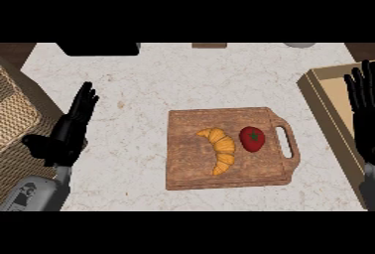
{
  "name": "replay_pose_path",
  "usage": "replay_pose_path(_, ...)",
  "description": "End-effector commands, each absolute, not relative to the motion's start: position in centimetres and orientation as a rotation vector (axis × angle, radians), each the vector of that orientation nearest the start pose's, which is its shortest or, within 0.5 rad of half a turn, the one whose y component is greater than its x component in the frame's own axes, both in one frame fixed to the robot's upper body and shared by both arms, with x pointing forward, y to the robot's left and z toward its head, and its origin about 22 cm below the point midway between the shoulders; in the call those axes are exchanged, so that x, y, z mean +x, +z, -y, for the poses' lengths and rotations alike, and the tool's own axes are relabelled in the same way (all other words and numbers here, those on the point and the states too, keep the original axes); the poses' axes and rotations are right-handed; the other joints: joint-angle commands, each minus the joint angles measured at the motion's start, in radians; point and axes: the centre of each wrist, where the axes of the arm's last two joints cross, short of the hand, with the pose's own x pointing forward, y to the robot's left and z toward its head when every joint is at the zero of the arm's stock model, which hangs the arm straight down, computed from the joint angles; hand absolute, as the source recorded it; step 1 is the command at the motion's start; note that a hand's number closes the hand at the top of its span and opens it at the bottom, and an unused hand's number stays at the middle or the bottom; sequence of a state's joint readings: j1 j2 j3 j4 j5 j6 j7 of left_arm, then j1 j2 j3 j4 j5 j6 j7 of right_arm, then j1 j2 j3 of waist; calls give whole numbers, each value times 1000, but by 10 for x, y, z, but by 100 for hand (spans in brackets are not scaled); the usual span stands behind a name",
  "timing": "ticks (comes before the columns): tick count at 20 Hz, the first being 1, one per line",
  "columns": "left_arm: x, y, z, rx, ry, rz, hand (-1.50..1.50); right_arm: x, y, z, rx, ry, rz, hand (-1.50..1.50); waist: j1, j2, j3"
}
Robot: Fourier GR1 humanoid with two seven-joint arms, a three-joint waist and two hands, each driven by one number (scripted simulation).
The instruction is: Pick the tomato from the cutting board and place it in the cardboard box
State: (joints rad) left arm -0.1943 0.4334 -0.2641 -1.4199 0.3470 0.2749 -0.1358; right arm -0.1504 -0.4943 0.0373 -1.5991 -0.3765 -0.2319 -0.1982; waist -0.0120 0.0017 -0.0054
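Plainly, tomato [252, 138] beside croissant [218, 149], unlabelled.

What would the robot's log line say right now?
tomato: on cutting board, beside croissant | cardboard box: right | left hand: open | right hand: open

kitchen, marble counter [183, 74], cutting board [194, 171]

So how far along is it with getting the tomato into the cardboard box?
Nothing looks done yet. The tomato lies on the cutting board, beside a croissant. Nothing is in hand: the left robot hand is open over the counter, and the right robot hand is open over the cardboard box. Left to do: grasp the tomato, carry it right and set it in the box.
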Motion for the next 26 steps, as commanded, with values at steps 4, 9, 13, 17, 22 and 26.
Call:
replay_pose_path(4, 280, 50, -253, 83, 17, 1613, 0, 306, 91, 379, -62, -92, 1841, 150, 33, 1, 8)
replay_pose_path(9, 287, 66, -263, 6, 47, 1581, 0, 292, 30, 410, -372, 194, 1566, 150, 77, 16, 10)
replay_pose_path(13, 274, 61, -245, 37, 79, 1567, 0, 311, 27, 424, -334, 306, 1783, -150, 64, 10, 10)
replay_pose_path(17, 280, 53, -252, 29, 100, 1566, 0, 332, 68, 428, -299, 579, 1790, -150, 44, 8, 7)
replay_pose_path(22, 273, 57, -262, 48, 71, 1540, 0, 331, 122, 438, -277, 1006, 1506, -150, 38, -1, 3)
replay_pose_path(26, 275, 55, -264, 56, 90, 1536, 0, 349, 155, 418, -194, 1142, 1365, -150, 26, -1, 3)
